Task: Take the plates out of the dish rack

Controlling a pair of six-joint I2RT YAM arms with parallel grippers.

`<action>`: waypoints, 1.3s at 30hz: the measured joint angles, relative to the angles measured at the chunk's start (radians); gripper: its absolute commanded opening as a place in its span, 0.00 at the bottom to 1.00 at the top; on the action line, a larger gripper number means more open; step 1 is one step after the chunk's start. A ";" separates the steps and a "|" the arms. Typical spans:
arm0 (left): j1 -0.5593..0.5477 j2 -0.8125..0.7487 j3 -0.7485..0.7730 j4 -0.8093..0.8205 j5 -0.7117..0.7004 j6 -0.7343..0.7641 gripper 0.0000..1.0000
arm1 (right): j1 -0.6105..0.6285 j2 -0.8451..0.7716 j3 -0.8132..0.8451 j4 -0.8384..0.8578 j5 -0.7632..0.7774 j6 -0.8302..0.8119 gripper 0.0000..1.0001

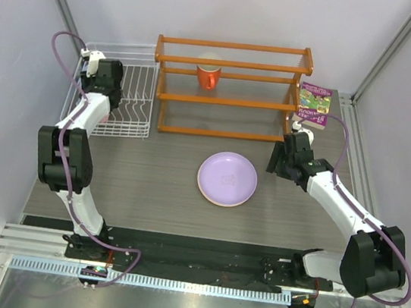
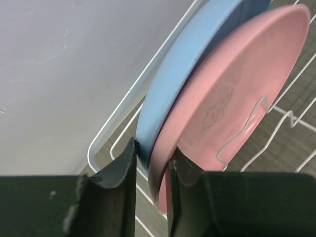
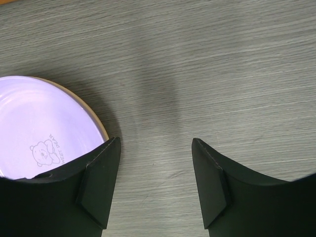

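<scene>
Two out, right of the dish rack point(image 1: 131, 109): lilac plate point(image 1: 226, 178) on yellow-orange plate point(image 3: 101, 126). Racked: pink plate point(image 2: 232, 98), light blue plate point(image 2: 187, 59); my left pincer point(image 2: 152, 150) straddles their rims, grip unclear. My right pincer point(image 3: 155, 143) gapes empty.

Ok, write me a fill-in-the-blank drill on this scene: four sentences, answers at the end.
1. The top plate on the table is coloured ____.
2. The mug on the wooden shelf is coloured ____.
3. In the dish rack, the pink plate stands beside a ____ one.
4. The right gripper has its jaws ____.
Missing words: lilac; orange; blue; open.
</scene>
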 measured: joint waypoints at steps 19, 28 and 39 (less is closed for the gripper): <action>-0.005 -0.064 0.014 -0.128 0.029 0.023 0.00 | -0.001 0.000 -0.029 0.000 -0.001 0.003 0.68; -0.005 -0.128 0.014 -0.183 0.044 0.049 0.09 | -0.001 -0.001 -0.029 0.001 -0.001 0.003 0.68; -0.005 -0.187 0.010 -0.180 0.027 0.076 0.02 | -0.001 -0.003 -0.037 0.006 -0.001 0.003 0.68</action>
